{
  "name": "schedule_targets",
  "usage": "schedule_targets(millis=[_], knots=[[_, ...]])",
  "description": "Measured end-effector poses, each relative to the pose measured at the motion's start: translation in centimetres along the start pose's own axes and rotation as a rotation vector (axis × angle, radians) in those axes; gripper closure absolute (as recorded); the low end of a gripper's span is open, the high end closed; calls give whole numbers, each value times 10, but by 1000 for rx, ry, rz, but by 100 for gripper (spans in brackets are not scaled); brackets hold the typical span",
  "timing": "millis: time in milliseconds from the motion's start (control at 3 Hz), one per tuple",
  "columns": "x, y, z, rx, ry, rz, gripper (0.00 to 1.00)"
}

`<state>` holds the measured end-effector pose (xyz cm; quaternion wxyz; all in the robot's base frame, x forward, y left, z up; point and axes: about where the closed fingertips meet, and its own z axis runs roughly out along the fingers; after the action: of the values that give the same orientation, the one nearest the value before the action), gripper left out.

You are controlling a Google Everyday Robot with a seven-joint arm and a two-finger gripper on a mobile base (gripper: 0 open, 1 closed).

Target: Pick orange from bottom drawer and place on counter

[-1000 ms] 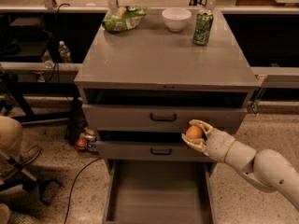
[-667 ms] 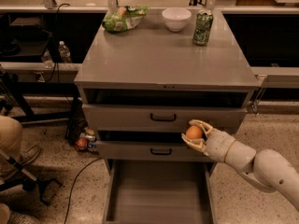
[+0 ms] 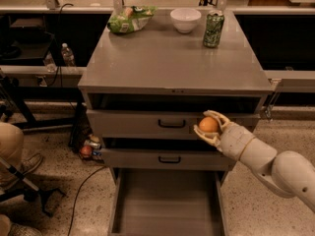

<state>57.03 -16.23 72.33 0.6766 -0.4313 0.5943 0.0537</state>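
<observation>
My gripper (image 3: 210, 126) is shut on the orange (image 3: 208, 124), a small round pale-orange fruit. It holds the fruit in front of the right end of the upper drawer face, below the counter's front edge. The arm (image 3: 268, 159) comes in from the lower right. The bottom drawer (image 3: 167, 205) is pulled out toward me, and its flat grey floor shows nothing in it. The counter (image 3: 172, 58) is a wide grey metal top above the drawers.
On the counter's far edge stand a green bag (image 3: 130, 18), a white bowl (image 3: 185, 19) and a green can (image 3: 213, 29). Two upper drawers with black handles (image 3: 172, 124) are partly open. Floor clutter (image 3: 87, 147) and cables lie left of the cabinet. A person's leg (image 3: 10, 146) is at the left.
</observation>
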Motion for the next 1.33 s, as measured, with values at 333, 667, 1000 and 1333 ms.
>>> schedule_targets(millis=[333, 667, 1000, 1333], knots=[[-52, -54, -1, 166, 6, -112, 100], [-78, -79, -3, 246, -3, -159, 100], [-78, -79, -3, 246, -3, -159, 100], [-90, -101, -1, 279, -16, -138, 100]])
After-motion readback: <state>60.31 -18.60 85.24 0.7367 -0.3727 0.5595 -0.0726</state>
